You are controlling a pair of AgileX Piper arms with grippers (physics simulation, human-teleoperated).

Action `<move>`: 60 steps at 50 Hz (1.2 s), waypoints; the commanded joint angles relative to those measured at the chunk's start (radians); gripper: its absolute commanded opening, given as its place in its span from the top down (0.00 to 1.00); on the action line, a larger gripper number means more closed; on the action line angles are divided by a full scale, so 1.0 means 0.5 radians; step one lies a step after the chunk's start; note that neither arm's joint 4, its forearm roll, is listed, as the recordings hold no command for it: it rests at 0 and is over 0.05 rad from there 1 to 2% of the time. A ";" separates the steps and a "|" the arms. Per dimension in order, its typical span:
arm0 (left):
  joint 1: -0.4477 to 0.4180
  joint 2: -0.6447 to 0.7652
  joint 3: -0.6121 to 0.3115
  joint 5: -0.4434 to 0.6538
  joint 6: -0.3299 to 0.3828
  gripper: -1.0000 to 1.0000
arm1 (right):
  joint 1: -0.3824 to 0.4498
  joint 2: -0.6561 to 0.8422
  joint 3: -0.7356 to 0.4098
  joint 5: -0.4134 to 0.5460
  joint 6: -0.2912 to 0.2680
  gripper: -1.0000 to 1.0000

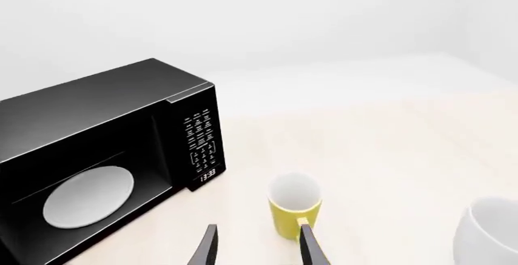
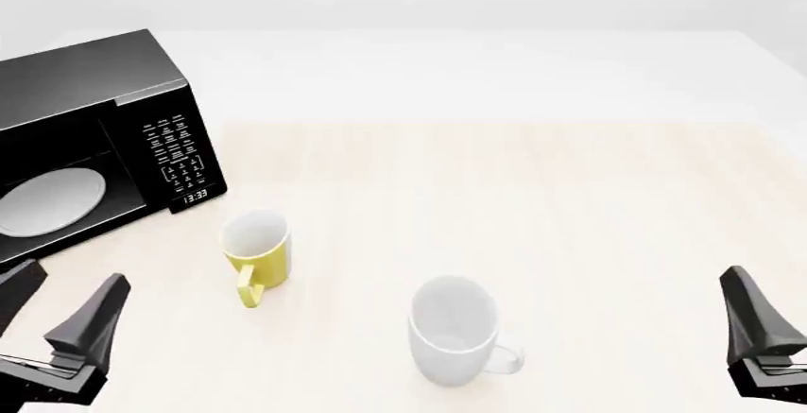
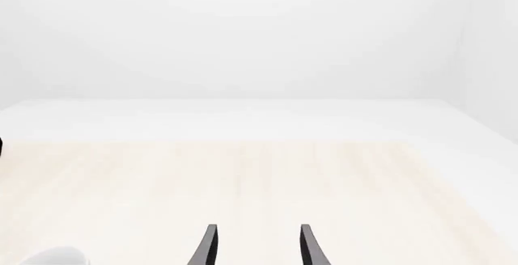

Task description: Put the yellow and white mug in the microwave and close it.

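Yellow and white mug (image 2: 256, 250) ungrasped; left claw (image 1: 255, 247) open, empty, approaching. Next: close on mug, carry into microwave (image 2: 76, 148).

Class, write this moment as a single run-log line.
left hand: open, empty | right hand: open, empty | small yellow ceramic mug: upright on table | black boxy microwave: turntable plate visible

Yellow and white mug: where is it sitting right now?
In the front view, the yellow and white mug stands upright on the table's left side, just right of the microwave, left of the white mug.
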 commanded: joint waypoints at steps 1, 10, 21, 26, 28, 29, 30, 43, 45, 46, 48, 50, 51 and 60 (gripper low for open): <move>-0.097 0.329 0.012 -0.177 -0.089 0.00 | 0.000 -0.005 0.002 0.001 0.000 0.00; -0.165 0.671 0.006 -0.412 -0.139 0.00 | 0.000 -0.004 0.002 0.001 0.000 0.00; -0.254 1.033 -0.011 -0.646 -0.206 0.00 | 0.000 -0.005 0.002 0.001 0.000 0.00; -0.286 1.210 -0.027 -0.759 -0.237 0.00 | 0.000 -0.005 0.002 0.001 0.000 0.00; -0.297 1.275 -0.034 -0.793 -0.251 0.00 | 0.000 -0.004 0.002 0.001 0.000 0.00; -0.302 1.281 -0.033 -0.802 -0.248 0.00 | 0.000 -0.005 0.002 0.001 0.000 0.00; -0.310 1.305 -0.034 -0.814 -0.254 0.00 | 0.000 -0.005 0.002 0.001 0.000 0.00; -0.359 1.617 -0.057 -1.000 -0.322 0.00 | 0.000 -0.005 0.002 0.001 0.000 0.00; -0.364 1.685 -0.066 -1.041 -0.334 0.00 | 0.000 -0.005 0.002 0.001 0.000 0.00; -0.367 1.700 -0.069 -1.051 -0.337 0.00 | 0.000 -0.005 0.002 0.001 0.000 0.00; -0.374 1.736 -0.077 -1.071 -0.343 0.00 | 0.000 -0.004 0.002 0.001 0.000 0.00; -0.377 1.791 -0.088 -1.098 -0.353 0.00 | 0.000 -0.004 0.002 0.001 0.000 0.00; -0.377 1.818 -0.093 -1.114 -0.353 0.00 | 0.000 -0.005 0.002 0.001 0.000 0.00; -0.357 2.112 -0.125 -1.271 -0.387 0.00 | 0.000 -0.004 0.002 0.001 0.000 0.00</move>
